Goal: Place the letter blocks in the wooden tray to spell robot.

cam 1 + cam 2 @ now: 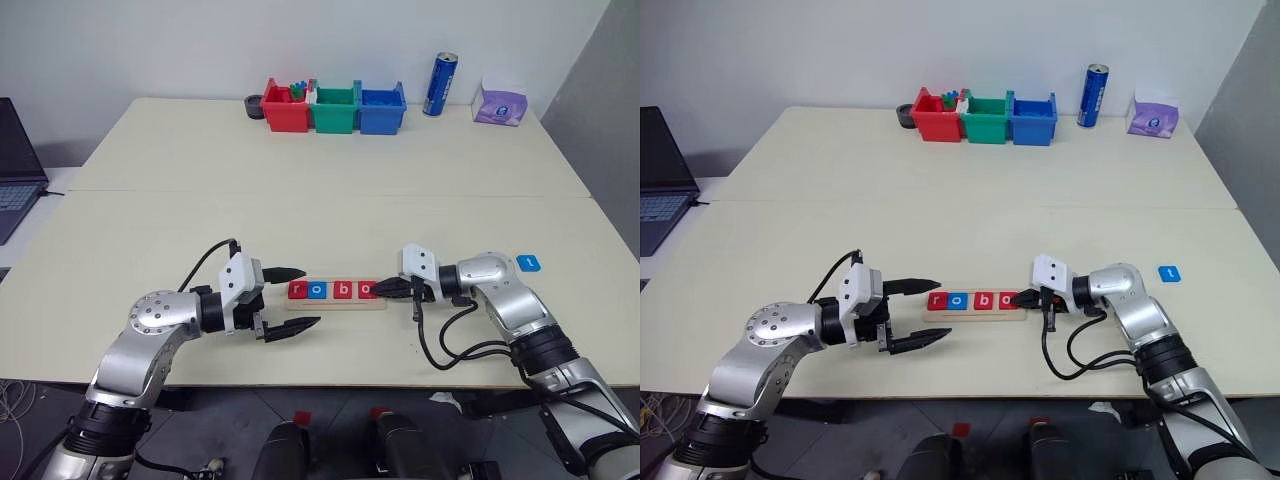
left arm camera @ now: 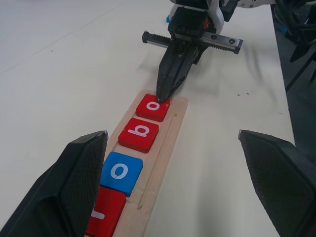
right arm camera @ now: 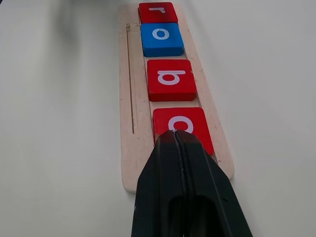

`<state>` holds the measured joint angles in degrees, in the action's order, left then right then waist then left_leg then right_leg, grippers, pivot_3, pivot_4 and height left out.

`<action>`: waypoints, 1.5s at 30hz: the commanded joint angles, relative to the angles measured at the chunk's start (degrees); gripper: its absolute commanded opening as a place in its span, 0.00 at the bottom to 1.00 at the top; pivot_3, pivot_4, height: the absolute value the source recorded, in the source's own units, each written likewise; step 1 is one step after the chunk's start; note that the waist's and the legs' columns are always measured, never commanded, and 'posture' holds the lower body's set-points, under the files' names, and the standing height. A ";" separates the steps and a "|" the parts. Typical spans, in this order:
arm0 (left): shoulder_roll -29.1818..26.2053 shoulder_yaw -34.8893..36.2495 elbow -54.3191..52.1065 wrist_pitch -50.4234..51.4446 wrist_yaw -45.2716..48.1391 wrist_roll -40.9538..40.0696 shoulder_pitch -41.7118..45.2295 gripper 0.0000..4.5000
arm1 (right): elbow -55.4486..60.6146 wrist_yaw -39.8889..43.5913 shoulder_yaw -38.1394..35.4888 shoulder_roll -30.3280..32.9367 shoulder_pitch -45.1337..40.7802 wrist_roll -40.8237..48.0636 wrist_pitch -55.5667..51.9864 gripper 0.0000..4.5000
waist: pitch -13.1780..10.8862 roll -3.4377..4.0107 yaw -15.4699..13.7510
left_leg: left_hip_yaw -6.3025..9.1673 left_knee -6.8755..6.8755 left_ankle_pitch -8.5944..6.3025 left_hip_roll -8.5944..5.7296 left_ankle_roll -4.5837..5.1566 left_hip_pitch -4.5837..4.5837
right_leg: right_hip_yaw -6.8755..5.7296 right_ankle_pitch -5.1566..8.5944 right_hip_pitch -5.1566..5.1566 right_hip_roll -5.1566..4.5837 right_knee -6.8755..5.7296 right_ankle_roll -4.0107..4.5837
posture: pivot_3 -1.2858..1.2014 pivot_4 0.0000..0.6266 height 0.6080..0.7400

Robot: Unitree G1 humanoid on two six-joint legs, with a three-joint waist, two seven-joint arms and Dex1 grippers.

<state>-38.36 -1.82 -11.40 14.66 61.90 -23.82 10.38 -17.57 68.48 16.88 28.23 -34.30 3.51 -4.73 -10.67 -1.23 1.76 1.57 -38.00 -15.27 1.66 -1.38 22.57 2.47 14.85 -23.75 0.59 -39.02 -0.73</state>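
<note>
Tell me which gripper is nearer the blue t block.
Right. The right gripper is at the tray's near end, beside the blue t block; the left gripper is beyond the tray's far end.

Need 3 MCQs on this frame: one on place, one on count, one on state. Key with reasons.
1. Where is the t block?
A. in the tray
B. on the table, beside the right arm
C. in the green bin

2. How many blocks lie in the tray?
A. two
B. four
C. five

3. What is the state of the right gripper?
A. shut, its tip at the last o block
B. wide open above the tray
C. shut on the can

Key: 1 B, the blue t lies on the bare table, apart from the tray. 2 B, the tray holds r, o, b, o. 3 A, its fingers are pressed together with the tip at the end red o, holding nothing.
</note>
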 commanded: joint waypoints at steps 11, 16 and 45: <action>-1.81 2.81 -2.13 -0.37 0.15 -1.12 -1.52 1.00 | -0.82 0.60 -1.45 1.02 -1.85 0.44 1.68 0.01 | 0.00 0.00 0.00 | 0.00 0.00 0.00 0.00 0.00 0.00 | 0.00 0.00 0.00 0.00 0.00 0.00 | 0.52 0.24 1.00; -1.46 2.43 -2.51 -0.31 -0.15 -1.02 -1.84 1.00 | -2.04 0.44 -1.13 1.84 -1.20 -0.23 3.20 0.01 | 0.00 0.00 0.00 | -0.02 0.00 0.00 0.00 0.00 -0.01 | 0.01 0.00 0.00 -0.03 0.00 0.00 | 0.52 0.24 1.00; -1.81 2.94 -3.20 0.79 -0.47 -1.24 -1.65 1.00 | 0.46 0.66 -2.17 3.52 0.04 1.59 0.96 0.01 | 0.00 0.00 -0.01 | -0.02 0.00 0.00 0.00 0.00 -0.03 | 0.02 0.00 0.01 -0.03 -0.01 0.00 | 0.52 0.24 1.00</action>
<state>-39.81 0.24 -12.95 15.81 61.44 -24.42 8.04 -19.19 68.72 16.34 31.06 -34.29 4.11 -4.15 -10.67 -1.23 1.76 1.54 -38.00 -15.27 1.66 -1.38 22.54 2.48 14.85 -23.74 0.56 -39.04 -0.73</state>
